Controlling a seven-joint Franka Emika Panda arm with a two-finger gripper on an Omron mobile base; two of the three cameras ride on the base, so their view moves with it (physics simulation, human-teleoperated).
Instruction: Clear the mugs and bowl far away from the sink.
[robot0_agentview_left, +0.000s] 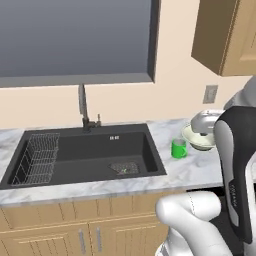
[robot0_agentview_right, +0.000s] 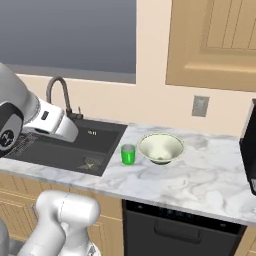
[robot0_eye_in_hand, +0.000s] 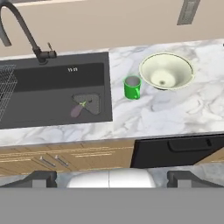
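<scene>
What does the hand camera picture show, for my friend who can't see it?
A green mug stands on a marble counter beside a wide, pale bowl, just right of a dark sink with a curved faucet. The robot's open claw waits low at the bottom, holding nothing.

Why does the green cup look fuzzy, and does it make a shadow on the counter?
Left base view: the green cup looks soft and grainy, like the rest of the picture. Hand view: the cup is clearer, with only a faint shadow on the counter; the bowl has a darker patch under its rim. Right base view: lighting is flat, with no glare on the cup.
</scene>
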